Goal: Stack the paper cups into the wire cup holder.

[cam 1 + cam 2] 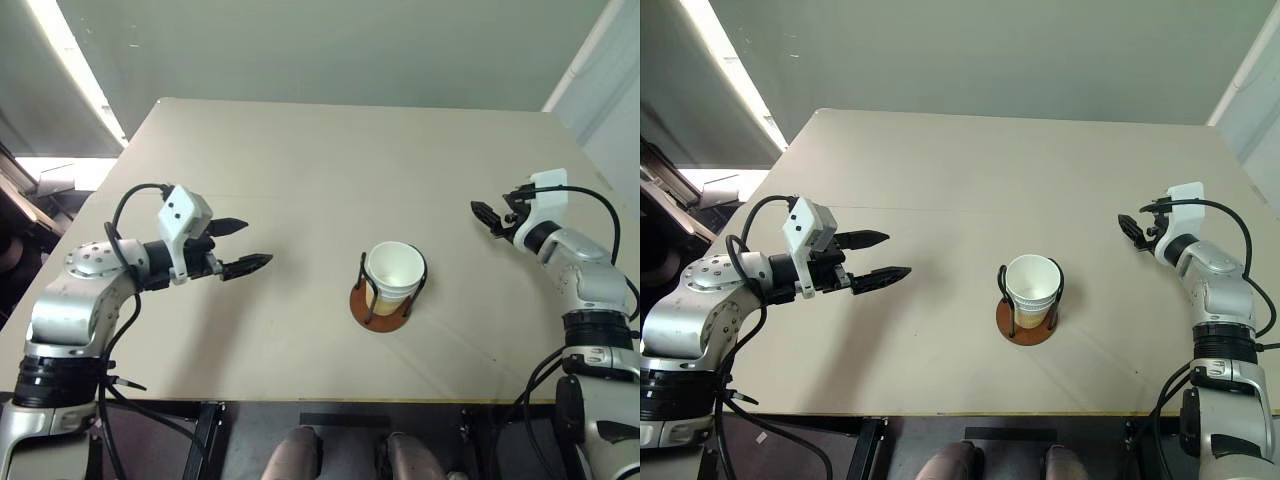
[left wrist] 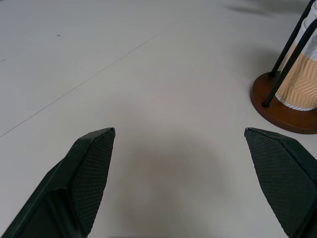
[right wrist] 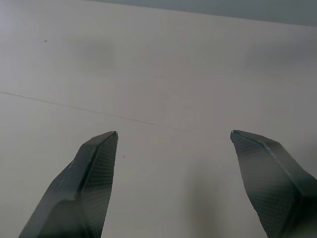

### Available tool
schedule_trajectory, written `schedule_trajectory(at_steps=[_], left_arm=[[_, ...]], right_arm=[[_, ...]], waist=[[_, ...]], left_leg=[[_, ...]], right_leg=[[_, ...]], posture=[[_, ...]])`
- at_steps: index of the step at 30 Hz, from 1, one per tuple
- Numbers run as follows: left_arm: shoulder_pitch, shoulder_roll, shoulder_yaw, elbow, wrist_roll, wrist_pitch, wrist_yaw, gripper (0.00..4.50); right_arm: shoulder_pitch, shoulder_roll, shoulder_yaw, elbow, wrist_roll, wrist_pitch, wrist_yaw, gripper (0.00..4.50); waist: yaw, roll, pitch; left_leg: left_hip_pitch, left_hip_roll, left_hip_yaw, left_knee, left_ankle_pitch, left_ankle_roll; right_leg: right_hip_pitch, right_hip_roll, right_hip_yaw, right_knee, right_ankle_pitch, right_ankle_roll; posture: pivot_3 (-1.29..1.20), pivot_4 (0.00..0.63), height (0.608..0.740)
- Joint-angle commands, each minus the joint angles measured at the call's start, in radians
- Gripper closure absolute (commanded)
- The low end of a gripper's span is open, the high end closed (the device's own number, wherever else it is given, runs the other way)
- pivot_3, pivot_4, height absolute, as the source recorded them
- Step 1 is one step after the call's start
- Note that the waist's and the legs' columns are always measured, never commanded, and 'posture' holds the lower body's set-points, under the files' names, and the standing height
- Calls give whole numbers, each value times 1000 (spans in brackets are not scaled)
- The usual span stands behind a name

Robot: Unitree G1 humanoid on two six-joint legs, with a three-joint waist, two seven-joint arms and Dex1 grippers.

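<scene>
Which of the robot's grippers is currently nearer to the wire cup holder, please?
Left, narrowly. The open right gripper hovers beyond the wire cup holder on the robot's right; the open left gripper hovers slightly nearer on its left. Neither touches it.

Matt paper cups [image 1: 394,275], glossy holder base [image 2: 282,106]

1. Beyond the left gripper [image 1: 246,247], we cannot count the paper cups [image 1: 393,274]: they sit nested, one open mouth showing.
2. In that gripper's own view, the picture's edge cuts off the wire cup holder [image 2: 284,106].
3. The right gripper [image 1: 487,217] looks too small for us to judge its finger gap from the head.
</scene>
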Motion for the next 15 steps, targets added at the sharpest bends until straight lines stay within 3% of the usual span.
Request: schedule_trajectory(at_steps=[1, 15], left_arm=[[-3, 15, 25, -39, -11, -6, -3, 0], [2, 18, 26, -36, -9, -9, -7, 0]], right_arm=[[-16, -9, -7, -37, 6, -2, 4, 739], [-19, -5, -4, -39, 5, 2, 4, 739]], waist=[[0, 0, 0], [0, 0, 0]], left_leg=[[0, 0, 0, 0, 0, 0], [0, 0, 0, 0, 0, 0]], right_leg=[[0, 0, 0, 0, 0, 0], [0, 0, 0, 0, 0, 0]], posture=[[0, 150, 740], [0, 150, 740]])
